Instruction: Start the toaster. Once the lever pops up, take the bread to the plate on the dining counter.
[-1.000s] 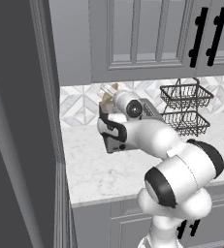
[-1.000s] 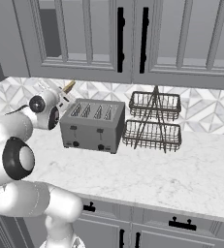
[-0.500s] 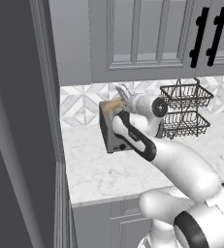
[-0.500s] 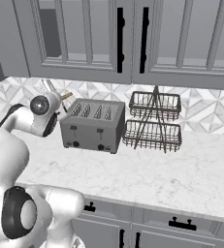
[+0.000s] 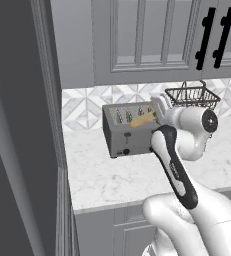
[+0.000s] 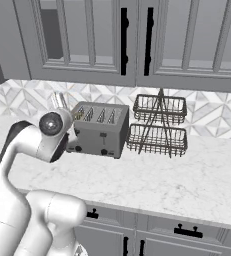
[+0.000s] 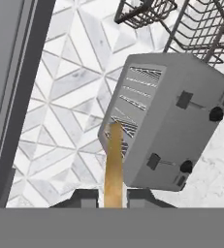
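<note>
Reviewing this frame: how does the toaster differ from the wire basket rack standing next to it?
The toaster is a closed grey metal box; the rack is open dark wire you can see through. The toaster is one low block with slots on top; the rack stacks two basket tiers and stands taller. The toaster carries black levers and knobs on its front; the rack has none. Both stand upright on the marble worktop.

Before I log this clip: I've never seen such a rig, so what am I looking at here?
A white robot arm in a simulated kitchen. Two pictures come from cameras on its base, behind the arm to its left and right; the third looks along its hand. On the marble worktop stand a grey toaster and a wire basket rack. The gripper is shut on a slice of bread, seen edge-on, held well short of the toaster's slots. In the left base picture the bread shows over the toaster.
</note>
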Tool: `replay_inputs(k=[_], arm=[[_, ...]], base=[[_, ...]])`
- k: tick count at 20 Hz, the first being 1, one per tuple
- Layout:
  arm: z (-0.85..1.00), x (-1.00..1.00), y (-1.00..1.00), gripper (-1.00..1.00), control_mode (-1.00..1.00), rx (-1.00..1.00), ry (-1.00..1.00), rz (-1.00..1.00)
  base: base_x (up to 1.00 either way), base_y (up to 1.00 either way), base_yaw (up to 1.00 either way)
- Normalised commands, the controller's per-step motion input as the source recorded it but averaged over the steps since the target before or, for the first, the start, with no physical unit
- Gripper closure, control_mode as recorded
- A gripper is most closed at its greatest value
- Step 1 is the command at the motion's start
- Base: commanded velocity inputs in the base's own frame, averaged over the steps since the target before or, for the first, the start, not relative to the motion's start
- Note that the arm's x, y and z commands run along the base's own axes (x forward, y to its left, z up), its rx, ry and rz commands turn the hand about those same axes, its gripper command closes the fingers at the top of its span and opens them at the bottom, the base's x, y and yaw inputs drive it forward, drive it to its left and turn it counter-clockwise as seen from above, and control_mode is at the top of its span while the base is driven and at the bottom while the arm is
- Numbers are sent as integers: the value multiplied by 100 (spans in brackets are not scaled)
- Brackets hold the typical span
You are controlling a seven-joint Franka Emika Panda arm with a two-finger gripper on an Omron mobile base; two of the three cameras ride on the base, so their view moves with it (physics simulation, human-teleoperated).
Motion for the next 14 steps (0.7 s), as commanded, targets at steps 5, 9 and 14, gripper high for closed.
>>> replay_inputs(k=[5, 9, 14], arm=[[0, -80, -41, 100, -100, -18, 18, -26], [0, -39, -17, 100, -100, -18, 13, -30], [0, -8, 0, 100, -100, -8, 1, -27]], base=[[0, 0, 0], [0, 0, 0], [0, 0, 0]])
